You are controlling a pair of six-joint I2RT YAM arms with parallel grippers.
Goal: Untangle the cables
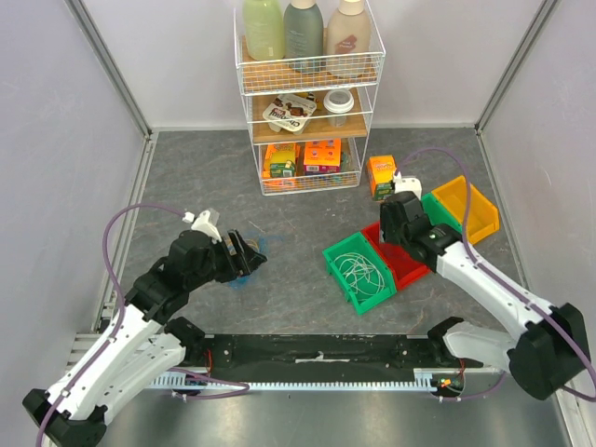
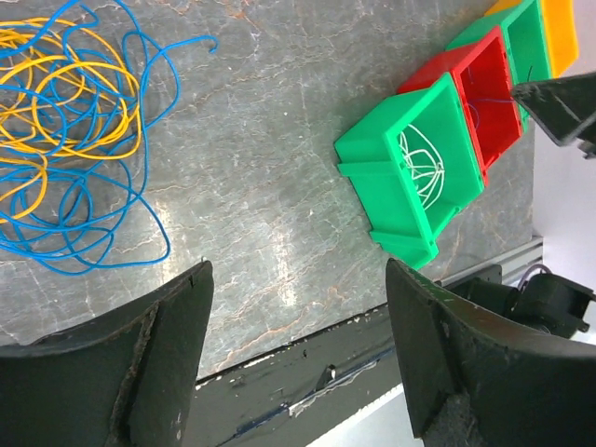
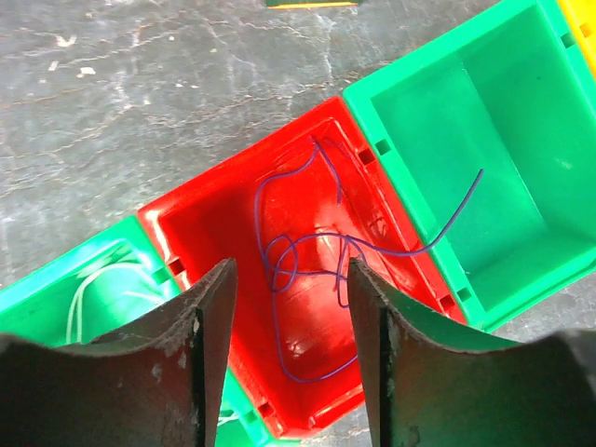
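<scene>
Spread apart, the right gripper [image 3: 291, 279] hangs over the red plastic bin [image 3: 209, 228] at frame centre, where a thin purple wire [image 3: 391, 251] lies loose. A thin white wire [image 2: 424, 163] sits in the green plastic bin [image 2: 372, 149]. The left gripper [image 2: 298, 279] is also spread; the blue and yellow wire tangle [image 2: 74, 112], upper left, is yet to be separated.

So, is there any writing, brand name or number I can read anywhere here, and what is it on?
No text here can be read.
Three bottles on the top shelf of the wire rack: labels too small to read.
White pouch on the middle shelf: print blurred.
Orange boxes on the bottom shelf: print too small.
Orange box on the table: print too small.
</scene>
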